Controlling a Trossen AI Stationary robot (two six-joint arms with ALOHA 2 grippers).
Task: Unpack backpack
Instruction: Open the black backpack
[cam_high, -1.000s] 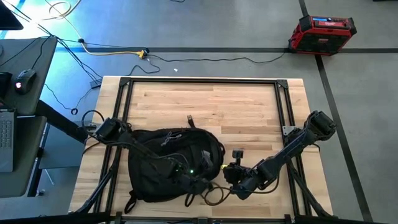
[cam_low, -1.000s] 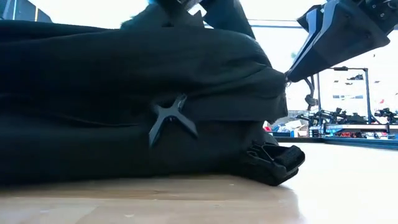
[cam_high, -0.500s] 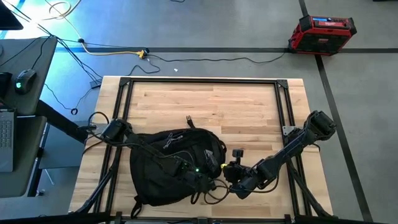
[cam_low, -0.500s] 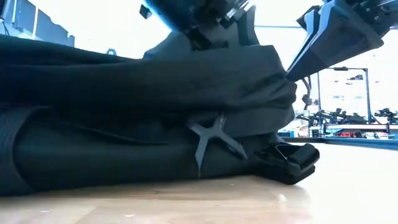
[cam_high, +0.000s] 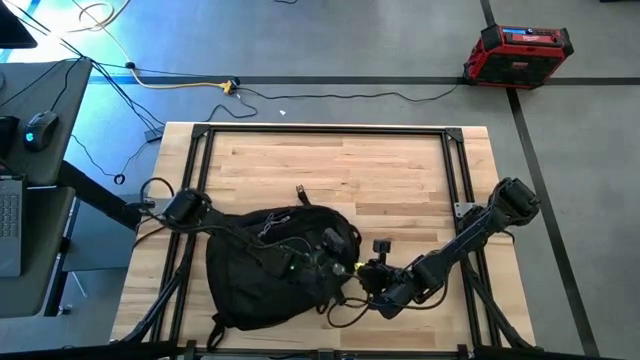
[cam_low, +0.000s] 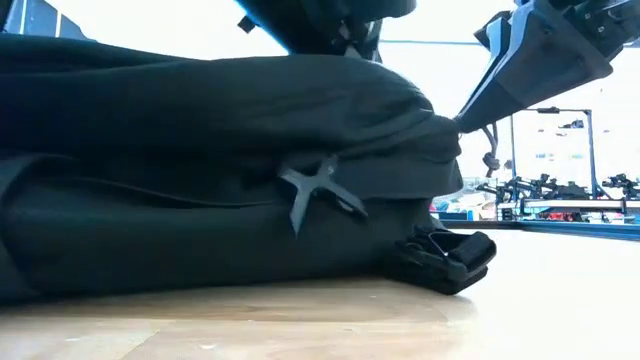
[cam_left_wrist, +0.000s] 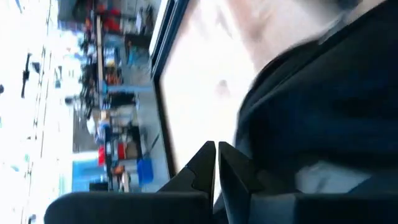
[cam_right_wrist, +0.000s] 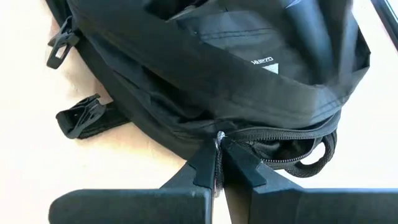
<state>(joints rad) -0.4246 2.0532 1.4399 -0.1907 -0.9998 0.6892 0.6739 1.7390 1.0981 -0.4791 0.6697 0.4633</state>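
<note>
On the table (cam_high: 400, 170): pale wood planks, dark frame
backpack (cam_high: 270, 270): rounded black fabric, near the table's front edge
left gripper (cam_high: 325, 262): fingers pressed together over backpack, grip unclear
right gripper (cam_right_wrist: 219, 167): fingers pinching backpack's zipper pull

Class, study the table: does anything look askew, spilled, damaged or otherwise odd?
Nothing is spilled or damaged. The backpack lies slumped on its side on the table, its straps and a buckle trailing loose. The right gripper is shut at its zipper; the left gripper is shut beside the fabric.
</note>
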